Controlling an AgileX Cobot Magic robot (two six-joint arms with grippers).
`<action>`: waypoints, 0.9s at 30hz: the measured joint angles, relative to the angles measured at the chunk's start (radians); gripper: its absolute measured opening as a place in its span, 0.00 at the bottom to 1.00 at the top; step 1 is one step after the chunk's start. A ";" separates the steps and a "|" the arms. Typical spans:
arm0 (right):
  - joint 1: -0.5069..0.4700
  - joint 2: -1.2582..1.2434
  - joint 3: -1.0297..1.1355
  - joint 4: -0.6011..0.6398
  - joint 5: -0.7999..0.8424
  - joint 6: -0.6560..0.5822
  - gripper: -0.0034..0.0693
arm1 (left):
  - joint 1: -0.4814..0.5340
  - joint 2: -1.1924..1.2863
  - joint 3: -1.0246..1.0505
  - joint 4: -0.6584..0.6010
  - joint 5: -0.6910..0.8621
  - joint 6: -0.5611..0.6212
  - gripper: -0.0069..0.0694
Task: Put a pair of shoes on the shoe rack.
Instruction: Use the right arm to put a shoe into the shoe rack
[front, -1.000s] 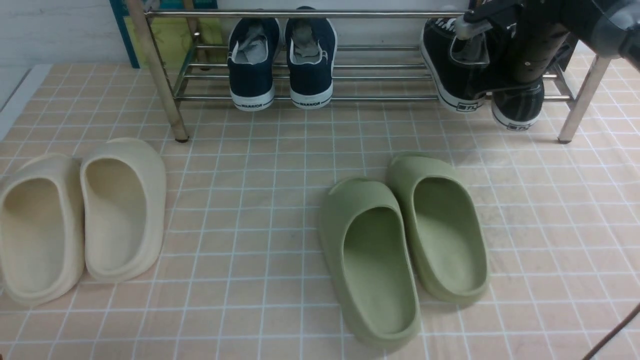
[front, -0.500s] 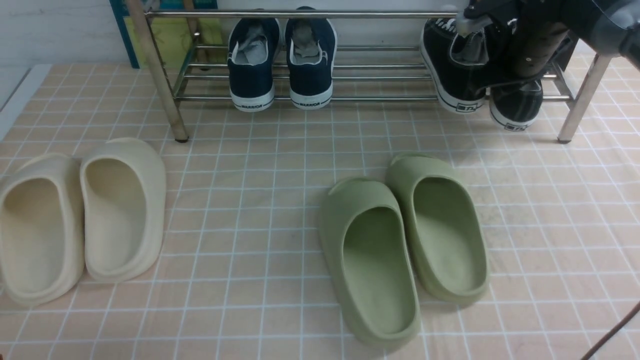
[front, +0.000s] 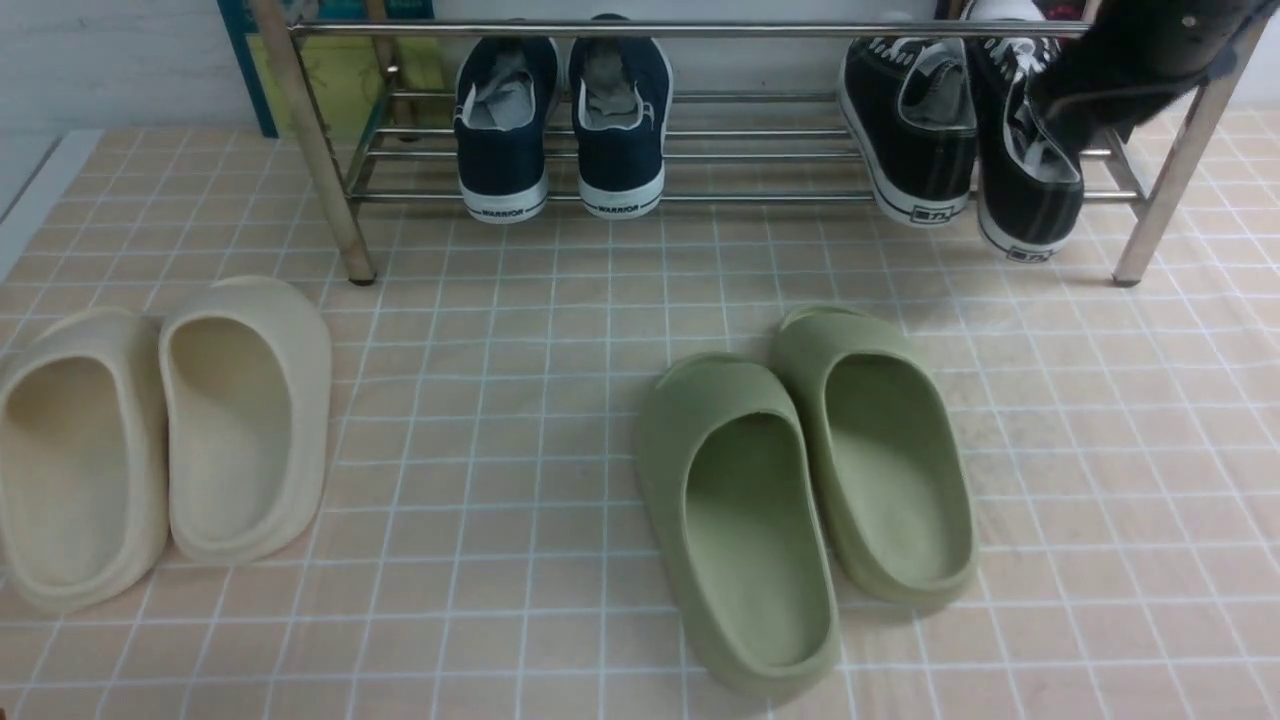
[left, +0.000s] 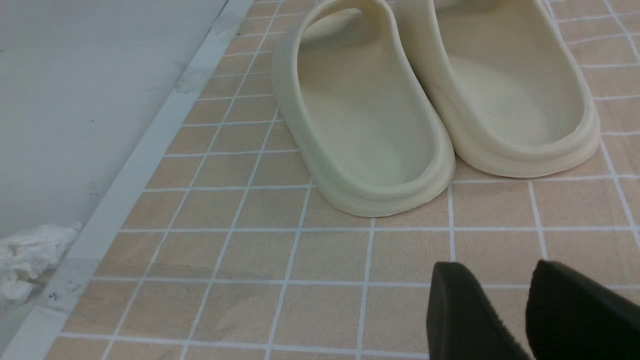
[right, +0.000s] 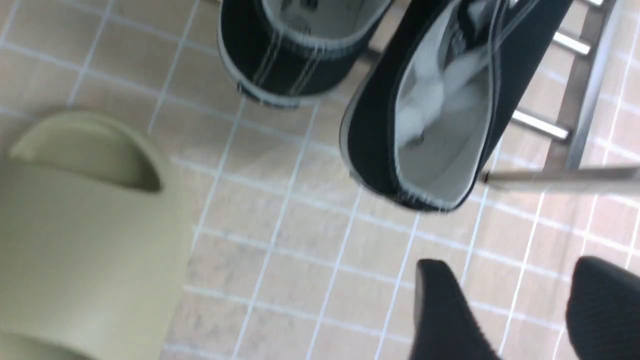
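With the right hand (right: 510, 280) spread and empty near the heels, and the left hand (left: 500, 285) parted, idle by the cream slippers (left: 370, 125), lift straight clear of the pair of shoes (front: 915, 130) on the shoe rack (front: 620, 30). Avoid snagging the tilted sneaker (front: 1030, 190), heel overhanging the front; nudge deeper if unsteady.

We see that the pair of shoes (front: 915, 150) is black, with white laces, white soles and grey lining. The shoe rack (front: 620, 29) is shiny silver. The navy sneakers (front: 505, 150) have white soles. The green slippers (front: 740, 540) are plain olive, the cream slippers (front: 240, 420) plain too. The floor (front: 500, 330) shows peach tiles with white lines.
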 joint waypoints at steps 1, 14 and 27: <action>-0.003 -0.007 0.048 0.005 0.000 0.000 0.43 | 0.000 0.000 0.000 0.000 0.000 0.000 0.40; -0.025 0.033 0.304 0.018 -0.340 0.144 0.02 | 0.000 0.000 0.000 0.000 0.000 0.000 0.40; -0.025 0.034 0.244 -0.066 -0.320 0.247 0.02 | 0.000 0.000 0.000 0.000 0.000 0.000 0.40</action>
